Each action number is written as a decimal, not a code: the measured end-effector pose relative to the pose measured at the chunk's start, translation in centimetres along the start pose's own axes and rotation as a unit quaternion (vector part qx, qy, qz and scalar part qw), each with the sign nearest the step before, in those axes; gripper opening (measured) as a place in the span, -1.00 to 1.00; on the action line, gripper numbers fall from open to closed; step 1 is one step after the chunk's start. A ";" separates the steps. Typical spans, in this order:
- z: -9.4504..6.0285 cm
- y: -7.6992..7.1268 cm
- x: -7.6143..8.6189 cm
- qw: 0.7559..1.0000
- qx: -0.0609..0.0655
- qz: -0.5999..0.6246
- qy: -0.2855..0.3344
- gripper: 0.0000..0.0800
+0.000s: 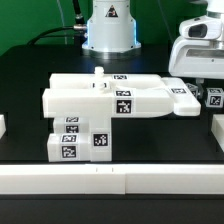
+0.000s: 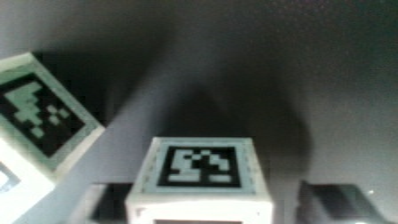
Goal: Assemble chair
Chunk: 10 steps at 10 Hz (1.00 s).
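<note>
- The chair's main body (image 1: 110, 98), a broad white slab assembly, was laid near the middle of the desk (image 1: 160, 142). Tagged cubes (image 1: 80, 142) were set against its near side, toward the exterior view's left.
- A small block (image 2: 199, 168), tag uppermost, was found on the desk just beside the main body's end, on the exterior view's right. It was not yet joined to the main body.
- The gripper (image 1: 210, 86) was hung directly over the small block with its jaws spread. In the wrist view the fingers (image 2: 331, 196) were seen one on each side of the block. A dark gap was visible on at least one side, so no pinch was judged to have been made.
- Risk 1: the block was not seen centred between the fingers. Were the jaws closed so, one finger would be met first, and the block could be pushed or turned on the desk before being clamped.
- Risk 2: a turned block would be held askew, and a later fit into the main body could be spoiled.
- Risk 3: the block's faces appeared smooth and hard. A shallow or corner grip could be lost when the block was lifted.
- Risk 4: a second tagged part (image 2: 39, 108), not identifiable in the wrist view, was seen near the block. It could be struck by a finger or by the carried block if the lift were made sideways toward the main body.
</note>
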<state>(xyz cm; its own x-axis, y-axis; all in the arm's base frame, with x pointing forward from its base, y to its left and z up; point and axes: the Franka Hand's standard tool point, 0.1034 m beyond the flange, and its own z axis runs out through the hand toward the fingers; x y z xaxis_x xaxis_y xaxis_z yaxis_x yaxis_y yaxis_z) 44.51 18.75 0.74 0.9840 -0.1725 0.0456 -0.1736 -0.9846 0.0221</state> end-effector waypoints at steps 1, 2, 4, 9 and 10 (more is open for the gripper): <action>0.0 0.0 0.0 1.000 0.000 0.001 0.000 -0.29; 0.0 0.1 0.1 1.000 0.000 0.001 0.000 -0.29; 0.0 0.2 0.1 1.000 0.000 0.001 0.000 -0.29; -4.7 2.7 3.8 0.999 0.021 -0.026 0.005 -0.29; -6.2 3.2 4.6 1.000 0.022 -0.017 -0.011 -0.29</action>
<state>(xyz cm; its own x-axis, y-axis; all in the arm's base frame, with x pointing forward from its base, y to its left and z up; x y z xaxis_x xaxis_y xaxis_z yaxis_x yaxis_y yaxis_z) 48.26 14.98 7.18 0.9900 -0.1391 0.0240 -0.1386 -0.9901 -0.0214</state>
